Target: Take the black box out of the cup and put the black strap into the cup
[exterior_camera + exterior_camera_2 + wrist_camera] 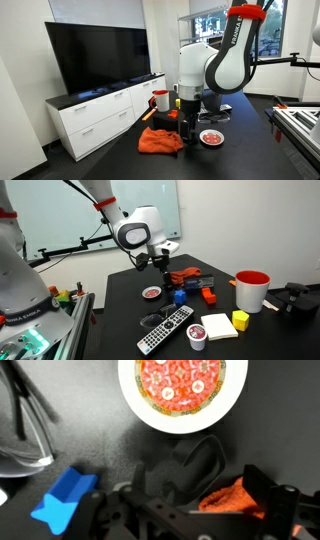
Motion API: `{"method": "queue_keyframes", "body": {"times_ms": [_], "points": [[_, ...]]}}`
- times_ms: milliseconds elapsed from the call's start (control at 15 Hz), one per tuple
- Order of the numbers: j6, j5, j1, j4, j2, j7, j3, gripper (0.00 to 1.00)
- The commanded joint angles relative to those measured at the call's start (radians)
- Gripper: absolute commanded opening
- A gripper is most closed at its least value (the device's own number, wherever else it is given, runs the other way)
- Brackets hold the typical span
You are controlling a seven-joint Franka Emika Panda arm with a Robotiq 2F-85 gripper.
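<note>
Wrist view: we find the gripper (200, 495) open and empty near the strap (205, 455), not yet in the cup (252, 288); box unseen.

White arm (225, 62) bent over a dark table (245, 125).
In an exterior view an orange cloth (160, 141) lies crumpled near the table's edge, a small round plate (211, 137) beside it, a red cup (160, 100) behind, and a television (98, 55) on a white cabinet (95, 120).

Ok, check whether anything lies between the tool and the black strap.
Nothing visible does. In the wrist view the open tool hangs over the black strap, which lies uncovered on the table. The orange cloth sits close beside it, by one finger.
</note>
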Motion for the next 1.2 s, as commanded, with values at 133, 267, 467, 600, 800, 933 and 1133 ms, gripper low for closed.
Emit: {"method": "queue_keyframes", "body": {"times_ms": [133, 267, 467, 600, 800, 933, 1133], "points": [[0.042, -0.024, -0.01, 0.002, 0.015, -0.007, 0.004, 1.0], [0.04, -0.023, -0.011, 0.005, 0.019, -0.011, 0.004, 0.72], [0.038, -0.021, -0.014, 0.012, 0.018, -0.012, 0.005, 0.5], [0.038, -0.022, -0.015, 0.013, 0.012, -0.013, 0.006, 0.35], [0.037, -0.022, -0.02, 0.013, 0.009, -0.013, 0.002, 0.12], [0.037, -0.022, -0.022, 0.014, 0.008, -0.013, 0.0, 0.01], [0.036, -0.021, -0.026, 0.014, 0.007, -0.014, 0.001, 0.0]]}}
